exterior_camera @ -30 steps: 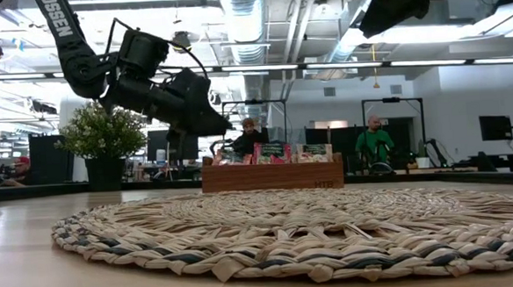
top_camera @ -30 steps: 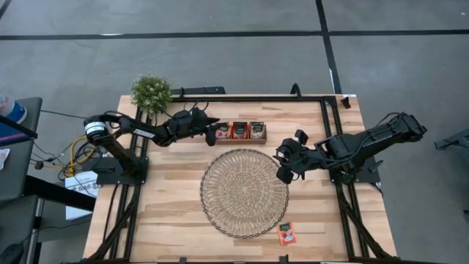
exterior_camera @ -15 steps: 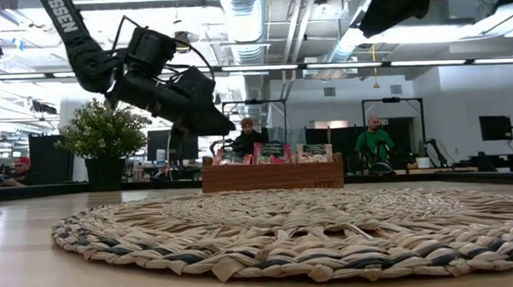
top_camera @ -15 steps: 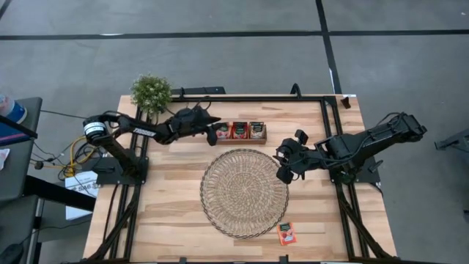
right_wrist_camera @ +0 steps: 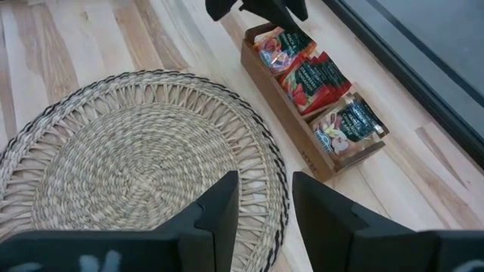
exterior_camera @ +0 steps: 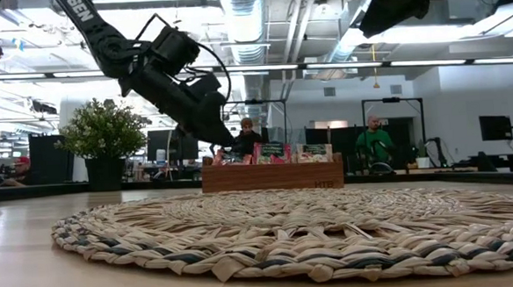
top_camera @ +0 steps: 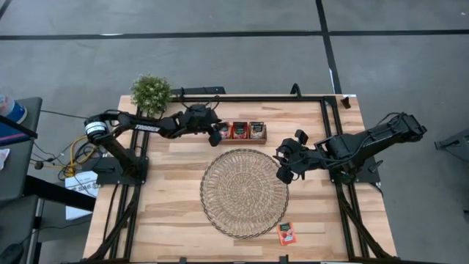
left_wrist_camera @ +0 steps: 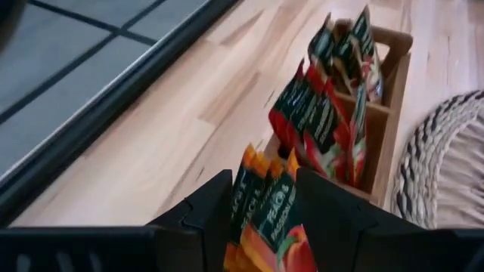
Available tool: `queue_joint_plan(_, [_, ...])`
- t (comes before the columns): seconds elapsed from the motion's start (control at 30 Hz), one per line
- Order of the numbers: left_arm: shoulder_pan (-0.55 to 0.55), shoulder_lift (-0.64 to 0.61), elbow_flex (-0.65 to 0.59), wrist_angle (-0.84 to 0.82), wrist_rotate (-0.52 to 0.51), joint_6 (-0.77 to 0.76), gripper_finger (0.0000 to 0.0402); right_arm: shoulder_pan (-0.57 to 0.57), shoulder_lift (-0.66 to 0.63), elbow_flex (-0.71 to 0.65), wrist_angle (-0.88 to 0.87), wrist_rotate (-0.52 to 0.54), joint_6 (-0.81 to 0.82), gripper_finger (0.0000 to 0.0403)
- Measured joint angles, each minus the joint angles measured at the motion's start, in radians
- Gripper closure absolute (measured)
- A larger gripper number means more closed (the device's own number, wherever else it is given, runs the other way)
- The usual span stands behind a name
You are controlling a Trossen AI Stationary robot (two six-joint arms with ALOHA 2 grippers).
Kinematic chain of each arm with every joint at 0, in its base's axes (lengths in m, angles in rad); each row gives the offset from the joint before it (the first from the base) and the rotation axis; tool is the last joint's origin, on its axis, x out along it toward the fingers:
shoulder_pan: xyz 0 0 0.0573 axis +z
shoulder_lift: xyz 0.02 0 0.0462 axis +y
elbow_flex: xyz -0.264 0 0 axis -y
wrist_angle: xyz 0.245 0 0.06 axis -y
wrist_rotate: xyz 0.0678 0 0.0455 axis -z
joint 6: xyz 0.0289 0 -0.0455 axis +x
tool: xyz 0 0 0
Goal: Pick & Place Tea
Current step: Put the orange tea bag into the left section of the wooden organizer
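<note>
Since the earlier frames, the left gripper [top_camera: 215, 135] has turned a little, almost in place, over the near end of the small wooden tray [top_camera: 240, 139], directly above its first compartment. Its two dark fingers [left_wrist_camera: 215, 208] stand apart on either side of a bunch of red-orange tea sachets [left_wrist_camera: 266, 215], which stand upright between them in that compartment; whether the fingers actually press on the sachets cannot be told. More sachets [left_wrist_camera: 321, 121] fill the compartments just beyond the fingertips. To one side of the tray lies the round woven mat [top_camera: 244, 192]. The right gripper [top_camera: 284, 166] waits above the far edge of the mat, fingers parted and holding nothing. One loose sachet [top_camera: 287, 233] lies on the table [top_camera: 176, 213], well apart from both grippers.
</note>
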Motion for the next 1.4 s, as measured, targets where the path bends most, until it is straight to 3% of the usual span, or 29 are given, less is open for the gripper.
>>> queue_joint_plan(0.8, [-0.014, 0.008, 0.004, -0.1, -0.034, 0.041, 0.026, 0.002, 0.0, 0.0, 0.0, -0.002, 0.0, 0.0285])
queue_joint_plan(1.1, [-0.014, 0.011, 0.16, -0.118, -0.034, 0.091, 0.026, 0.002, 0.0, 0.0, 0.0, -0.002, 0.001, 0.0285])
queue_joint_plan(1.4, [-0.031, 0.081, 0.177, -0.23, -0.008, 0.102, 0.026, 0.003, -0.001, 0.0, -0.004, -0.002, 0.0, 0.0285])
